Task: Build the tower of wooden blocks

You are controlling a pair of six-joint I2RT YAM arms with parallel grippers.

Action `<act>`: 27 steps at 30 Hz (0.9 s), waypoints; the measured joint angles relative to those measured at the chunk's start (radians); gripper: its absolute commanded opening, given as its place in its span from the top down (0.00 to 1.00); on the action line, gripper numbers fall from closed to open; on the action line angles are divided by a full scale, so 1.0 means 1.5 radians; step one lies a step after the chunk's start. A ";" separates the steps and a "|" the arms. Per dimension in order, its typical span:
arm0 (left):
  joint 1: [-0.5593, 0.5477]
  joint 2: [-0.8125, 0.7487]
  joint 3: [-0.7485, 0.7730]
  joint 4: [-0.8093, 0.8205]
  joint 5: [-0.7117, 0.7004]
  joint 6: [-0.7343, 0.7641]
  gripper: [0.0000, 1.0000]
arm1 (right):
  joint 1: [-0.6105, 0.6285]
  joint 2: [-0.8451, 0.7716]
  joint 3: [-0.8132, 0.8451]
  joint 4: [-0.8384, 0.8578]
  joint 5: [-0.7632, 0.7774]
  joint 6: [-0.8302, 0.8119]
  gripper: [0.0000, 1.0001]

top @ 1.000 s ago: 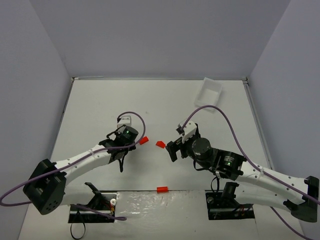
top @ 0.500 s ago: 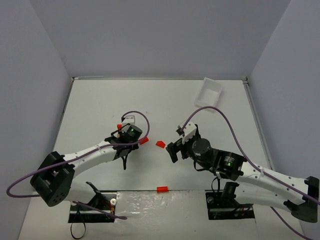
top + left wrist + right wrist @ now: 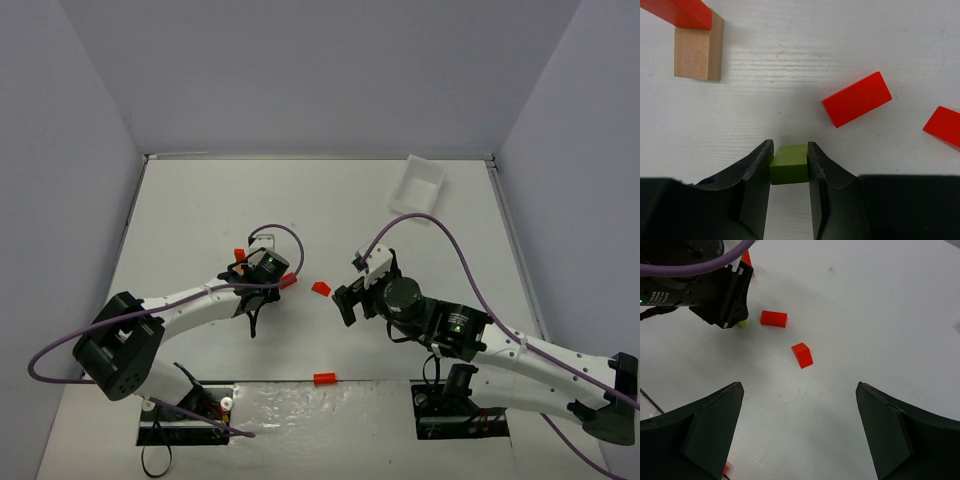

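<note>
Swinging inward since a second ago, the left arm has carried the left gripper point(image 3: 789, 150) rightward, uncovering the red top of the wood block tower point(image 3: 238, 252) in the top view. The right arm has not shifted. The right gripper point(image 3: 799, 392) stands spread wide with nothing between its fingers. The white tray point(image 3: 416, 185) sits well beyond those jaws. The tower, a tan block with a red one across its top, stands ahead and left of the left jaws. They are clenched on the lime green block point(image 3: 789, 164). One red block point(image 3: 856, 99) lies just ahead to their right, and another red block point(image 3: 802, 354) lies ahead of the right jaws, apart from them.
</note>
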 measured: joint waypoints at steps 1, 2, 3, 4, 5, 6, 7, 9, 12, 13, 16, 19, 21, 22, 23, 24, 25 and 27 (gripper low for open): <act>0.000 0.000 0.000 0.000 0.000 0.000 0.88 | 0.000 0.000 -0.001 0.000 0.000 0.000 0.07; 0.000 0.000 0.000 0.000 0.000 0.000 0.86 | 0.000 0.000 -0.002 0.000 0.000 0.000 0.07; 0.000 0.000 0.000 0.000 0.000 -0.001 0.84 | -0.001 0.000 -0.002 0.000 0.000 0.000 0.07; 0.000 0.000 0.000 0.000 0.000 -0.001 0.82 | -0.002 0.000 -0.003 0.000 0.000 0.000 0.07; 0.000 0.000 0.000 0.000 0.000 -0.003 0.80 | -0.003 0.000 -0.004 0.000 0.000 0.000 0.07; 0.000 0.000 0.000 0.000 0.000 -0.003 0.78 | -0.003 0.000 -0.005 0.000 0.000 0.000 0.07; 0.000 0.000 0.000 0.000 0.000 -0.004 0.77 | -0.004 0.000 -0.005 0.000 0.000 0.000 0.07; 0.000 0.000 0.000 0.000 -0.001 -0.006 0.74 | -0.004 0.000 -0.006 0.000 0.000 0.000 0.07; 0.000 0.000 0.000 -0.001 -0.001 -0.010 0.68 | -0.004 0.000 -0.006 0.000 0.000 0.000 0.07; 0.000 0.000 0.001 -0.002 -0.002 -0.011 0.67 | -0.004 0.000 -0.006 0.000 0.000 0.000 0.07; 0.000 0.000 0.001 -0.006 -0.004 -0.016 0.62 | -0.004 0.000 -0.006 0.000 0.000 0.000 0.06; 0.000 -0.001 0.004 -0.019 -0.005 -0.022 0.57 | -0.004 0.000 -0.006 0.000 0.000 0.000 0.06; 0.000 -0.004 0.006 -0.026 -0.006 -0.025 0.54 | -0.004 0.000 -0.006 0.000 0.000 0.000 0.06; 0.000 -0.006 0.009 -0.031 -0.008 -0.027 0.53 | -0.004 0.000 -0.006 0.000 0.000 0.000 0.07; 0.000 -0.008 0.012 -0.036 -0.009 -0.029 0.53 | -0.004 0.000 -0.006 0.000 -0.001 0.000 0.06; 0.000 -0.010 0.016 -0.043 -0.011 -0.031 0.52 | -0.004 0.000 -0.006 0.000 -0.001 0.000 0.06; 0.000 -0.011 0.021 -0.050 -0.013 -0.033 0.52 | -0.004 0.000 -0.006 0.000 -0.001 0.000 0.06; 0.000 -0.014 0.034 -0.071 -0.018 -0.036 0.52 | -0.004 0.000 -0.006 0.000 -0.001 0.000 0.06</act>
